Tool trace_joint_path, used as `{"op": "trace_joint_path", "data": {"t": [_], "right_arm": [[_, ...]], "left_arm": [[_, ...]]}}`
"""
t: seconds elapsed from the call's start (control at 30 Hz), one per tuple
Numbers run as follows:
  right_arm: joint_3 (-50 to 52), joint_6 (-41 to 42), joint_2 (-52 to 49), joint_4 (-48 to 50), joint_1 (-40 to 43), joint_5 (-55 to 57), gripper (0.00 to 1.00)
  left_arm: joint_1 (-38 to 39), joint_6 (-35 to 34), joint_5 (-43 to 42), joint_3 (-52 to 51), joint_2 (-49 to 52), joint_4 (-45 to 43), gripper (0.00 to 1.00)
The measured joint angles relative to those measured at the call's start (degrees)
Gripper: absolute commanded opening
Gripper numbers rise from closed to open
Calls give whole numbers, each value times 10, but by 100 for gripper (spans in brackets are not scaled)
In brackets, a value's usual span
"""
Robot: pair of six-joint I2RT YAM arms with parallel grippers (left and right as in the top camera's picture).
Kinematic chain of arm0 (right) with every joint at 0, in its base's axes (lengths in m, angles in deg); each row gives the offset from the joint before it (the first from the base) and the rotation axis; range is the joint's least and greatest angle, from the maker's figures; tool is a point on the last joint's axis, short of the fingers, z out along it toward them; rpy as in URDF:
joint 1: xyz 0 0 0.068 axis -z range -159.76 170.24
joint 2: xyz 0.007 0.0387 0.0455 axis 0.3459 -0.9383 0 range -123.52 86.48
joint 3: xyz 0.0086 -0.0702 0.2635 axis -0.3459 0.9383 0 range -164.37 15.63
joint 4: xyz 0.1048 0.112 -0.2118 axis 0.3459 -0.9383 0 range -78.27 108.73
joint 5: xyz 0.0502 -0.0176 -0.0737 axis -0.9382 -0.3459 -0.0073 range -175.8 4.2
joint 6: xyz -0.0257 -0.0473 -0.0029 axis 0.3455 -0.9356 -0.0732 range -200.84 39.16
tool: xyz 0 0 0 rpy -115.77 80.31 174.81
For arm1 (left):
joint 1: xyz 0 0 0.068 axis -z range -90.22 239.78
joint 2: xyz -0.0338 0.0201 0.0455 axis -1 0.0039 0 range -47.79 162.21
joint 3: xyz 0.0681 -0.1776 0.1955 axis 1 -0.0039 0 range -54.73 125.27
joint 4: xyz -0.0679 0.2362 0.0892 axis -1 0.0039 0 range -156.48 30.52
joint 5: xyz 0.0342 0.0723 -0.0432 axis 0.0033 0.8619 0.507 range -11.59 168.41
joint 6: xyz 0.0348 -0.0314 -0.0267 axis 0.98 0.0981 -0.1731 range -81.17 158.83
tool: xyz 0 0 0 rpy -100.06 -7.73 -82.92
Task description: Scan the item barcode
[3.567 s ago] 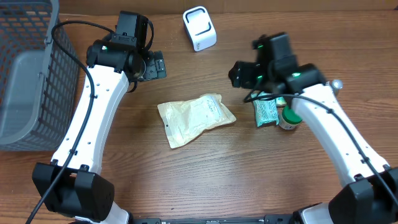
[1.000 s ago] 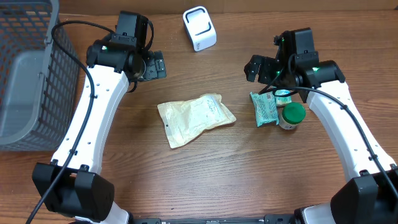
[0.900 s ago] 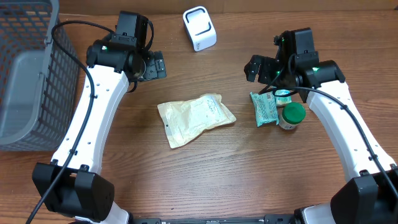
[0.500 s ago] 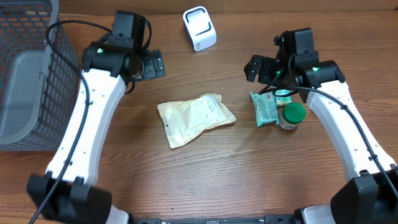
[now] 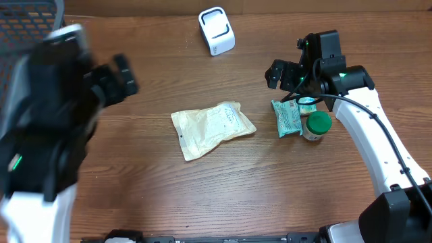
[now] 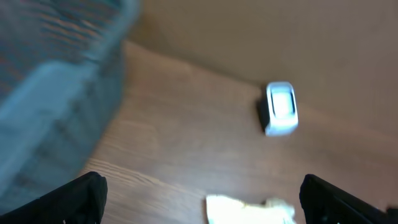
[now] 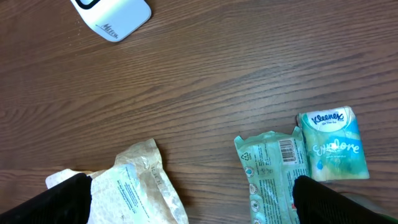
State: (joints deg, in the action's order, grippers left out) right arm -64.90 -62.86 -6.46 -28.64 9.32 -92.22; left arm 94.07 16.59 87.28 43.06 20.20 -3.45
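Mid-table lies a beige pouch. A white scanner stands at the far edge. At the right lies a green packet whose barcode faces up, beside a Kleenex pack and a green-lidded bottle. My right gripper hangs open above the table, between the pouch and the green packet, holding nothing. My left gripper is blurred and raised at the left, open and empty, with the pouch below it.
A grey wire basket stands at the far left, mostly hidden by the raised left arm in the overhead view. Bare wooden table stretches in front of the pouch.
The left arm has swung up and to the left, away from the scanner's side, and now shows large and blurred. The right arm has shifted slightly to the right; all items have stayed still.
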Motion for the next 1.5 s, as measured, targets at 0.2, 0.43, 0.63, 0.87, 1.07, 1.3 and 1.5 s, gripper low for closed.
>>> {"op": "trace_joint_path", "data": {"t": [0.2, 0.43, 0.63, 0.87, 1.07, 1.3, 1.5], "right_arm": [[0, 0, 0, 0, 0, 0, 100], [0, 0, 0, 0, 0, 0, 100], [0, 0, 0, 0, 0, 0, 100], [0, 0, 0, 0, 0, 0, 100], [0, 0, 0, 0, 0, 0, 100], [0, 0, 0, 0, 0, 0, 100], [0, 0, 0, 0, 0, 0, 100]], "left_arm": [[-59, 0, 2, 1, -112, 0, 100], [-60, 0, 2, 6, -170, 0, 100], [-60, 0, 2, -34, -169, -1, 100], [-60, 0, 2, -207, -225, 2, 100], [-57, 0, 2, -329, -293, 16, 100], [-8, 0, 2, -395, -350, 75, 100], [17, 0, 2, -399, -369, 107, 100]]}}
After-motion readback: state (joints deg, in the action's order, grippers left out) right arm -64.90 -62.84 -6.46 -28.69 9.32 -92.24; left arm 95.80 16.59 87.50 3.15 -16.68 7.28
